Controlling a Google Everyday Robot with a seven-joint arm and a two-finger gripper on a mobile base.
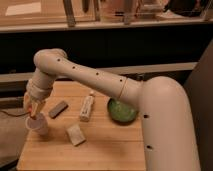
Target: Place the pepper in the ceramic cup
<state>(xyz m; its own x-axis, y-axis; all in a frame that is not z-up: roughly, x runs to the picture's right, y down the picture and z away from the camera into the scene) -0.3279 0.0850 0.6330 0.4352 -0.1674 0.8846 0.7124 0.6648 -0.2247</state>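
The off-white ceramic cup (39,125) stands upright near the left edge of the wooden table (105,150). My gripper (33,110) hangs at a slant just above the cup's rim, on its left side. It is shut on the slim orange-red pepper (33,115), whose tip points down into the cup's mouth. Most of the pepper is hidden between the fingers.
A dark bar (58,109) lies just right of the gripper. A white tube (87,107) lies mid-table, a pale wedge block (76,135) in front of it, and a green bowl (122,111) to the right. My arm's large body fills the right side.
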